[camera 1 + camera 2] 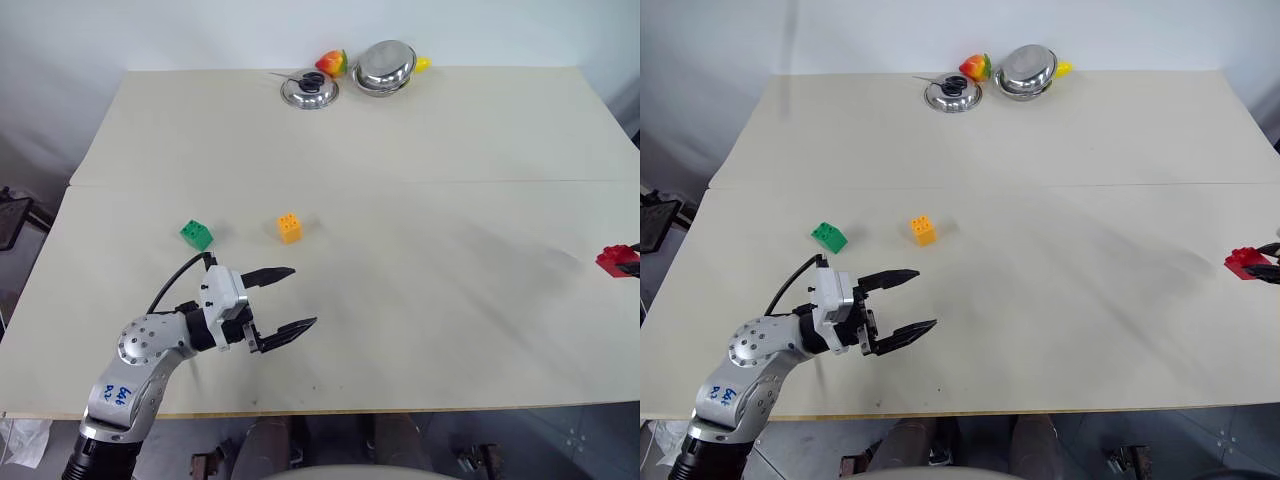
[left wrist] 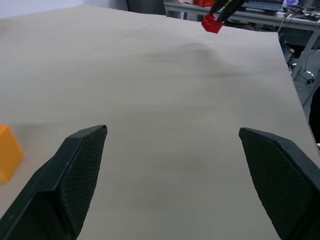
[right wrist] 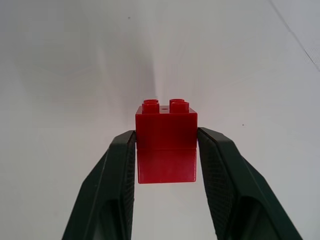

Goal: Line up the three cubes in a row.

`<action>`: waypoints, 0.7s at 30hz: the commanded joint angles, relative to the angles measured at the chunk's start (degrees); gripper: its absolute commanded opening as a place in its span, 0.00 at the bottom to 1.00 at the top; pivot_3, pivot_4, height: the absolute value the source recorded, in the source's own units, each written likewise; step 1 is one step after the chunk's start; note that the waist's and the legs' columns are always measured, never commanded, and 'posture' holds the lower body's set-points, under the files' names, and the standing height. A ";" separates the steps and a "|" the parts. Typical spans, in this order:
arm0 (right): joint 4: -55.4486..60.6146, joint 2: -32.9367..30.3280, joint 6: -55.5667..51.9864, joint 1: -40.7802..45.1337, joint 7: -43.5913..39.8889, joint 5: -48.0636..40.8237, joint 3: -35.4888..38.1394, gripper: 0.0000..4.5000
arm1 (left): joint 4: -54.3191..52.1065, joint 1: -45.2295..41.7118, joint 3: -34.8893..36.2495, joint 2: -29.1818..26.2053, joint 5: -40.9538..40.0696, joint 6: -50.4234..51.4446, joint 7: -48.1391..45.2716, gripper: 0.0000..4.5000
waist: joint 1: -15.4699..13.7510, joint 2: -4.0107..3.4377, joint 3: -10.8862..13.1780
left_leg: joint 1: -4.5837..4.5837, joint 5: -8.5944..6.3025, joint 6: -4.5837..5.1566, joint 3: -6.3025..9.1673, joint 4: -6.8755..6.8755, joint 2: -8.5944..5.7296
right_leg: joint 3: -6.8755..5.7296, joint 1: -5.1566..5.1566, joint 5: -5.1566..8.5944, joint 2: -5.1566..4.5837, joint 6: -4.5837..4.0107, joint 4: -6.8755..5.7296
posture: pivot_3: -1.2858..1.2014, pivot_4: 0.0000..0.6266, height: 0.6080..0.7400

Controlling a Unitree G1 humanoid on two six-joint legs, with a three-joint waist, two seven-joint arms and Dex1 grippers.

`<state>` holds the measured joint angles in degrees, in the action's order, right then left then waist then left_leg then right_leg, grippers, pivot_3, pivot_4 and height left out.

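Clamped between the right gripper [image 3: 166, 165] fingers: the red cube [image 3: 166, 142], both black pads pressed flat against its two opposite side walls, tipped over, studs facing sideways, one broad face turned toward the wrist camera. Seen in the head views at the far right edge of the frame, just under mid-height, with the cube [image 1: 615, 260] almost wholly inside the frame and little more than a fingertip of that gripper visible there. The cube is lifted clear of the table [image 1: 420, 140].

Spread wide and holding nothing: the left gripper [image 1: 287, 300], lower left of the frame, pointing level and toward the right. Just above it, apart from its upper finger, the orange-yellow cube [image 1: 289, 228], studs up, slightly turned to the table edge. Left of that, near it but not touching, the green cube [image 1: 196, 235], sitting flat on the table, studs up. No long axis to any of the three.

At the top centre of the frame, two steel bowls [image 1: 385, 65] and a red-yellow toy fruit [image 1: 332, 62], well apart from the cubes.
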<state>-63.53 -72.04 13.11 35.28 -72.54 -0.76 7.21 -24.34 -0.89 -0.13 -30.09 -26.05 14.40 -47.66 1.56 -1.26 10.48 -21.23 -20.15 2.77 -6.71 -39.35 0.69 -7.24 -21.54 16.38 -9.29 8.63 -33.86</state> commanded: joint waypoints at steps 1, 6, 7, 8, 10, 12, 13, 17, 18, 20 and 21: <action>6.37 -0.41 -4.53 -4.04 -1.71 -6.02 5.14 0.32 | -0.29 -0.57 0.17 0.10 -0.21 -1.17 -0.31 1.00 | -0.07 0.00 0.00 | 0.00 0.00 0.01 0.00 0.00 0.00 | 0.00 0.00 0.00 -0.01 0.00 0.00 | 0.52 0.24 1.00; 28.72 6.14 -17.28 -14.65 -3.01 -17.87 11.96 0.32 | 0.53 -0.87 -0.69 0.66 0.22 -1.83 -0.34 1.00 | -0.01 0.02 -0.01 | 0.01 0.00 0.01 0.03 -0.01 0.02 | -0.01 0.00 0.00 -0.01 0.01 -0.02 | 0.52 0.24 1.00; 34.28 7.94 -20.04 -16.79 -1.97 -19.90 12.89 0.32 | 0.74 -0.97 -0.90 0.77 0.34 -1.96 -0.35 1.00 | 0.00 0.03 -0.01 | 0.01 0.00 0.00 0.05 -0.01 0.05 | -0.04 0.01 0.00 0.01 0.01 -0.01 | 0.52 0.24 1.00; 40.13 10.23 -22.55 -18.65 -0.52 -22.20 13.64 0.32 | 0.89 -1.07 -1.07 0.91 0.42 -2.05 -0.32 1.00 | -0.03 0.02 -0.01 | 0.01 0.00 0.00 0.05 -0.01 0.09 | -0.04 0.01 0.00 0.04 0.01 -0.02 | 0.52 0.24 1.00; 49.23 14.29 -26.50 -21.22 2.82 -25.07 14.21 0.32 | 1.03 -1.27 -1.28 1.13 0.47 -2.11 -0.25 1.00 | -0.19 0.01 -0.01 | 0.01 0.00 -0.01 0.06 -0.01 0.08 | -0.04 0.00 0.00 0.04 0.01 -0.05 | 0.52 0.24 1.00; 55.07 18.18 -27.91 -22.74 5.15 -26.38 13.38 0.32 | 1.25 -1.62 -1.39 1.25 0.45 -2.08 -0.25 1.00 | -0.45 0.01 -0.01 | 0.00 0.00 0.00 0.08 -0.02 0.04 | -0.04 -0.02 0.00 0.02 0.01 -0.08 | 0.52 0.24 1.00; 56.76 20.51 -27.50 -23.05 6.45 -26.36 12.46 0.32 | 1.43 -1.81 -1.44 1.27 0.43 -2.09 -0.35 1.00 | -0.63 0.01 -0.01 | 0.00 0.00 0.00 0.07 -0.03 0.02 | -0.02 -0.02 -0.01 0.01 0.01 -0.09 | 0.52 0.24 1.00; 58.81 28.54 -23.36 -22.94 8.56 -25.70 9.33 0.32 | 1.82 -2.58 -1.47 0.98 0.22 -1.91 -0.81 1.00 | -1.75 0.09 -0.02 | -0.03 0.00 0.01 0.11 -0.07 -0.04 | -0.03 -0.01 -0.01 0.00 0.02 -0.08 | 0.52 0.24 1.00; 59.01 30.09 -22.86 -22.80 8.85 -25.35 8.27 0.32 | 1.87 -2.78 -1.40 0.84 0.17 -1.79 -0.95 1.00 | -1.85 0.09 -0.02 | -0.04 0.00 0.01 0.15 -0.07 -0.06 | -0.05 0.00 -0.01 0.00 0.01 -0.08 | 0.52 0.24 1.00; 59.09 31.68 -21.94 -22.79 8.62 -24.36 6.17 0.32 | 2.04 -3.13 -1.20 0.60 0.09 -1.64 -1.26 1.00 | -1.85 0.08 -0.02 | -0.06 0.00 0.02 0.15 -0.07 -0.11 | -0.03 -0.01 -0.01 -0.01 0.01 -0.09 | 0.52 0.24 1.00; 58.84 32.13 -21.00 -22.93 8.10 -23.57 4.89 0.32 | 2.12 -3.30 -1.07 0.45 0.03 -1.56 -1.42 1.00 | -1.81 0.08 -0.02 | -0.06 0.00 0.02 0.14 -0.07 -0.12 | -0.02 -0.01 -0.01 -0.01 0.02 -0.09 | 0.52 0.24 1.00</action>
<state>-6.19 -39.63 -10.04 12.33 -64.02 -24.85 11.89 -21.52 -4.00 -1.56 -29.31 -25.53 13.44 -48.45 -0.25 -1.18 10.46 -21.29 -20.15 2.80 -6.57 -39.42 0.57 -7.27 -21.55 16.37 -9.30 8.65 -33.95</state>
